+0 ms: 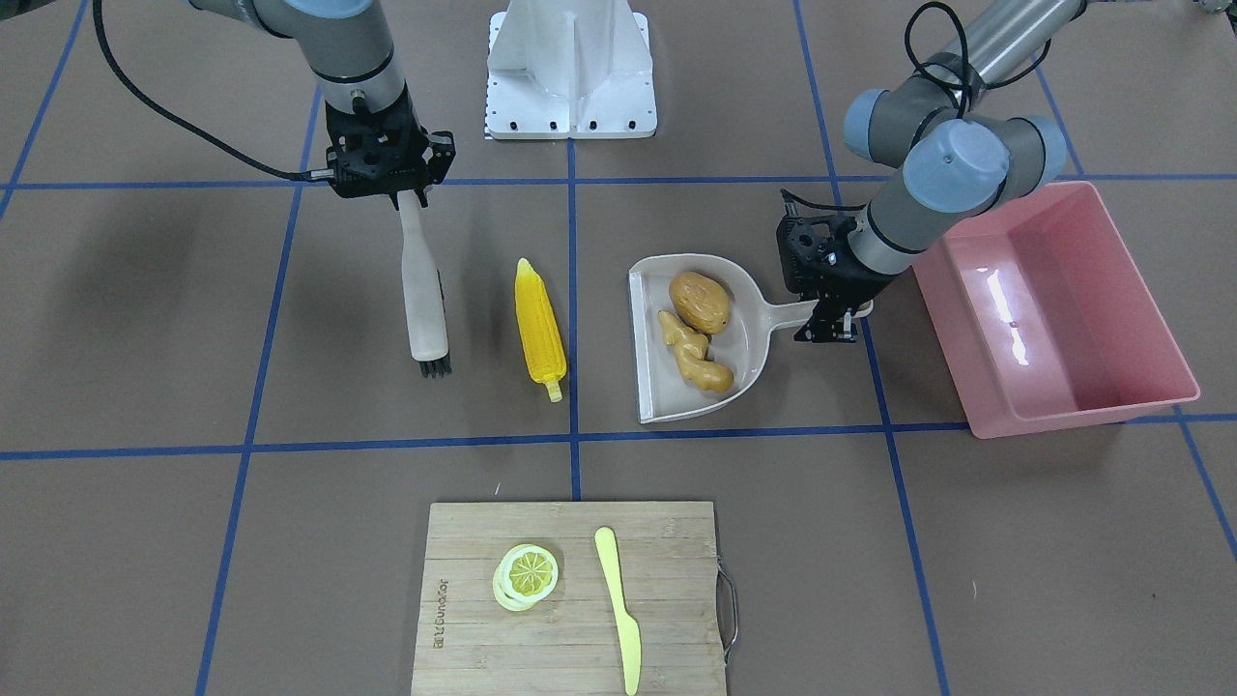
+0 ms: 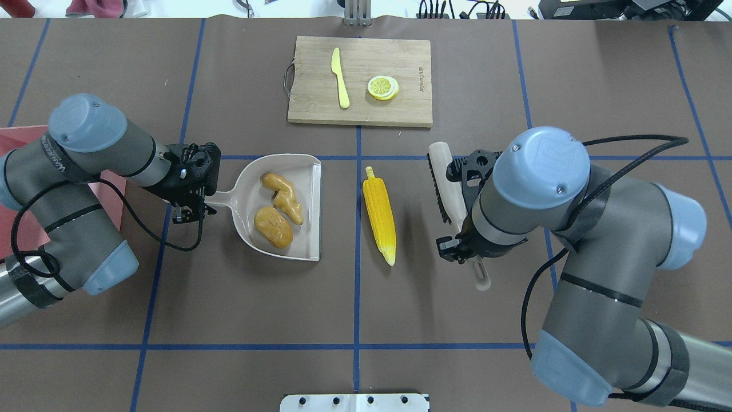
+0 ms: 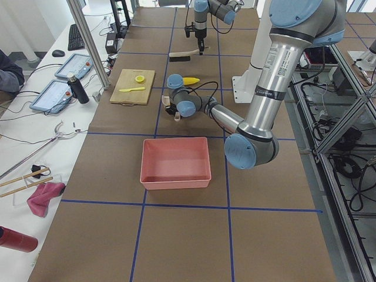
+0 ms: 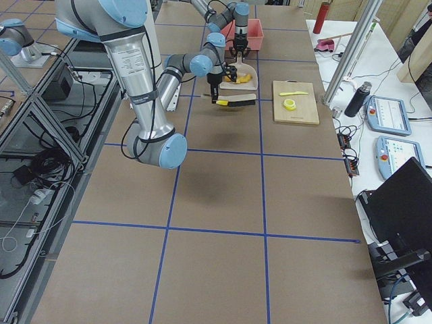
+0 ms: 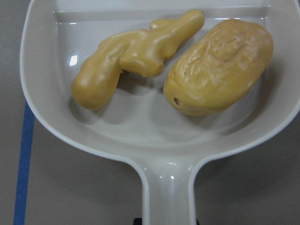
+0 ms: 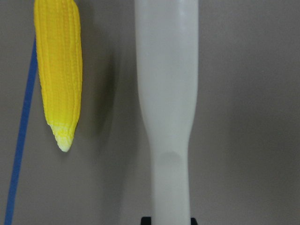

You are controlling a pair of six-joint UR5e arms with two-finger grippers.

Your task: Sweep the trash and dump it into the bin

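The ginger root (image 1: 694, 356) and the potato-like lump (image 1: 700, 302) lie inside the beige dustpan (image 1: 657, 387). My left gripper (image 1: 839, 314) is shut on the dustpan's handle. The left wrist view shows the ginger (image 5: 131, 56) and the lump (image 5: 220, 65) side by side in the pan. The corn cob (image 1: 539, 329) lies on the table between the pan's open mouth and the brush (image 1: 423, 290). My right gripper (image 1: 408, 198) is shut on the brush handle, with the bristles beside the corn (image 6: 57, 70) and apart from it. The pink bin (image 1: 1082, 387) stands beside the left gripper.
A wooden cutting board (image 1: 464, 580) sits at the far side of the table with a lemon slice (image 1: 529, 572) and a pale yellow knife (image 1: 618, 604) on it. The robot's white base plate (image 1: 570, 68) is behind the corn.
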